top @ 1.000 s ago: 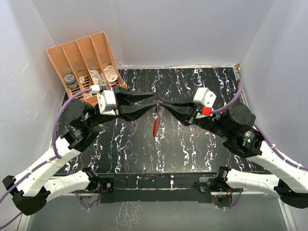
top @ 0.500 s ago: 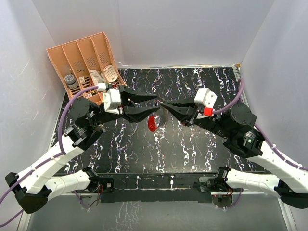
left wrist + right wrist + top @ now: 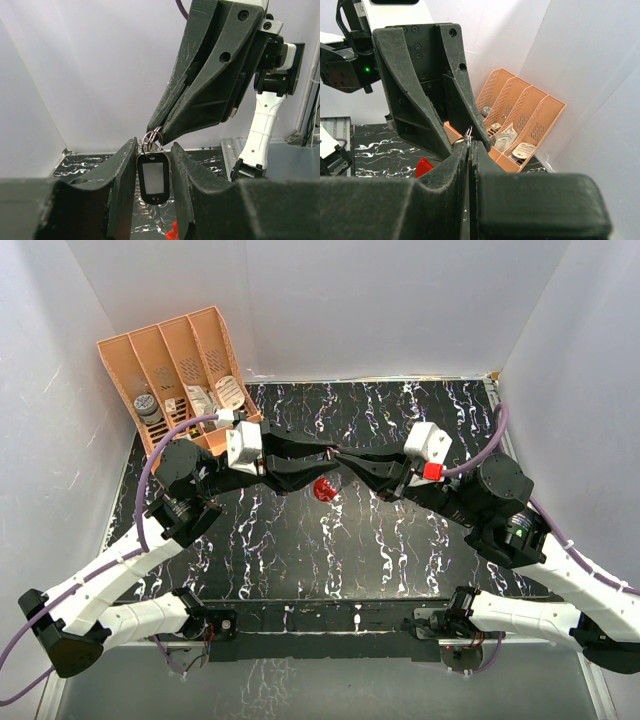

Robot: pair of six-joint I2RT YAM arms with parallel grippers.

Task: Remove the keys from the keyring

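Separation in mid-air
Your right gripper (image 3: 469,145) pinches the keyring (image 3: 322,489), left gripper (image 3: 153,150) clamps the tag (image 3: 153,177); slide it round the coil.

Foreground: left gripper (image 3: 153,150) fingers upright, narrow gap between them. In gap hangs black-framed tag (image 3: 153,176) with pale window, edges just beside both fingers; contact unclear. Above tag, keyring (image 3: 151,138) of thin metal loops, pinched at tip of right gripper (image 3: 158,131) reaching in from upper right. Red piece (image 3: 173,233) low in gap. Black marbled tabletop (image 3: 85,162) behind.
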